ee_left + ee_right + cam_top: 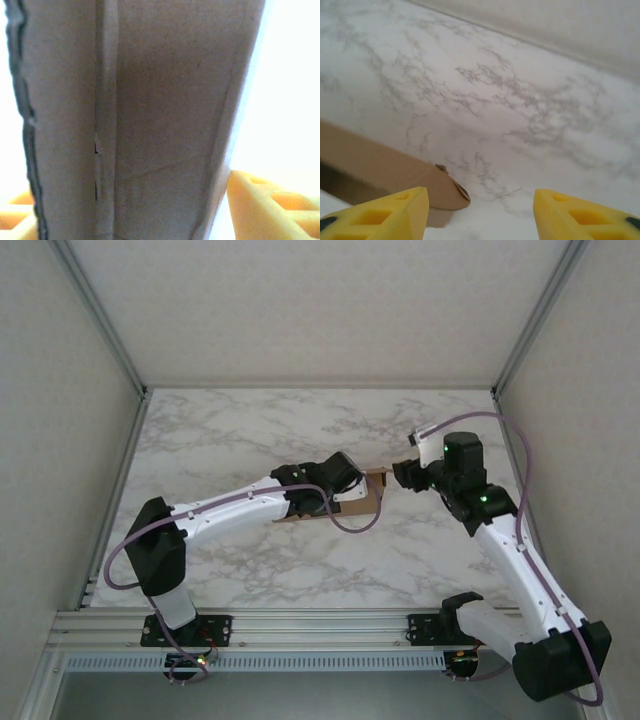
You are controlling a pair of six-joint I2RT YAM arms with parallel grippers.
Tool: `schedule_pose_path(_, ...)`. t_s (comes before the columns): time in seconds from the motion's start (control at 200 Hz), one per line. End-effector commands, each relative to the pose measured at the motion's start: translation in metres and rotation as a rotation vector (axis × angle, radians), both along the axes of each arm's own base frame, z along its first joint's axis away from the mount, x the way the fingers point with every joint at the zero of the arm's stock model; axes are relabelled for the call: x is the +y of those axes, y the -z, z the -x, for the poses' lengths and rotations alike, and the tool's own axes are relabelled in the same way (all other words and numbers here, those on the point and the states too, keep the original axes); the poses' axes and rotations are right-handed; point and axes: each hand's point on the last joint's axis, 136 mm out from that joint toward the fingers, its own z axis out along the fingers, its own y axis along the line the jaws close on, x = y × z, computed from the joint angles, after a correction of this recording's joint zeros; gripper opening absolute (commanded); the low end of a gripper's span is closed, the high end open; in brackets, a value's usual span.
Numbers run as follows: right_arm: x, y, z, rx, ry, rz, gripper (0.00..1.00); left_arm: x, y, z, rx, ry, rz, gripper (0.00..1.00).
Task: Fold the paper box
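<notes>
Paper box (372, 486) lay mid-way across the table (230, 440), partly under the left gripper (142, 210). Its jaws straddled a cardboard panel; clamped or merely around it, could not tell. Right gripper (480, 210) stood well open and empty at the box's 3 o'clock. Judged light, stiff, crease-prone: grip flap edges.

- We see a table (250, 430) with a white marble-patterned top and grey veins running across it.
- Behind the table's far edge stands a plain pale back wall (320, 300).
- Pale side walls rise along the table's left side (50, 440) and its right side (600, 420).
- From the table's far left corner a silver metal post (100, 315) slants upward, and another post (540, 315) rises from the far right corner.
- Along the table's near edge lies a ribbed silver rail (300, 625).
</notes>
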Motion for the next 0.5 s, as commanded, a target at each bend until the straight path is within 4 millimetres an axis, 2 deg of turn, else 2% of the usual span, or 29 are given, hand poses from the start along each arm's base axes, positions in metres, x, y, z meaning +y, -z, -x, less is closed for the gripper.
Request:
schedule_pose_path(0.0,0.015,-0.010,0.007,-0.210,-0.294,0.219,0.58,-0.009,-0.015,0.008,0.038,0.056,0.057,0.68)
schedule_pose_path(0.195,0.032,0.002,0.019,-0.125,-0.516,0.254,0.57,-0.009,-0.007,0.007,0.054,0.065,0.040,0.67)
schedule_pose_path(0.371,0.035,0.023,0.029,-0.056,-0.600,0.267,0.57,-0.008,0.003,0.009,0.072,0.057,0.026,0.67)
schedule_pose_path(0.496,0.032,0.032,0.026,-0.036,-0.597,0.269,0.58,-0.007,0.004,0.010,0.071,0.057,0.028,0.67)
